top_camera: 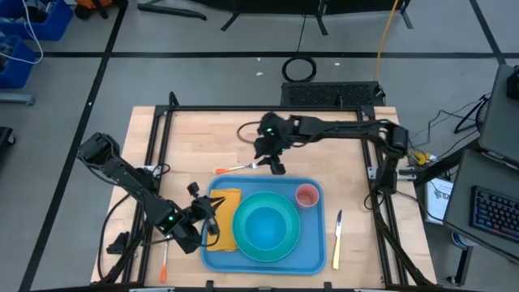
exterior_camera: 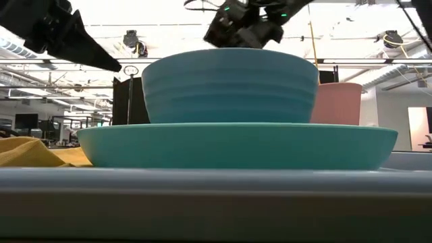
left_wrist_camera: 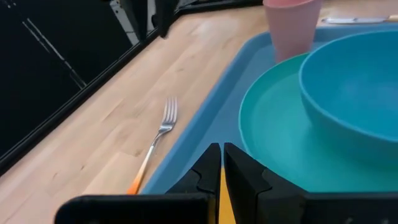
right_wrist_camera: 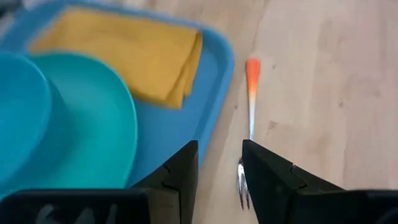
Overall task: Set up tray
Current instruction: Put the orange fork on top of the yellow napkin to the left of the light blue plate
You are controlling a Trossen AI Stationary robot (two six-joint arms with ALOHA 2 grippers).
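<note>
The blue tray (top_camera: 312, 243) lies at the table's near middle. On it lie a folded yellow napkin (top_camera: 225, 219), a turquoise plate (top_camera: 243, 243) with a blue bowl (top_camera: 268, 227) on it, and a pink cup (top_camera: 306, 195). A fork with an orange handle (top_camera: 235, 169) lies flat on the table just beyond the tray's far edge. My right gripper (top_camera: 277, 168) is open and hovers above the fork's tine end (right_wrist_camera: 242, 183). My left gripper (top_camera: 212, 212) is shut above the napkin and clear of it; it also shows in the left wrist view (left_wrist_camera: 222, 165).
A knife with a yellow handle (top_camera: 337, 238) lies on the table right of the tray. An orange-handled utensil (top_camera: 165, 264) lies at the near left. A black frame (top_camera: 162, 122) runs along the table's left, far and right sides.
</note>
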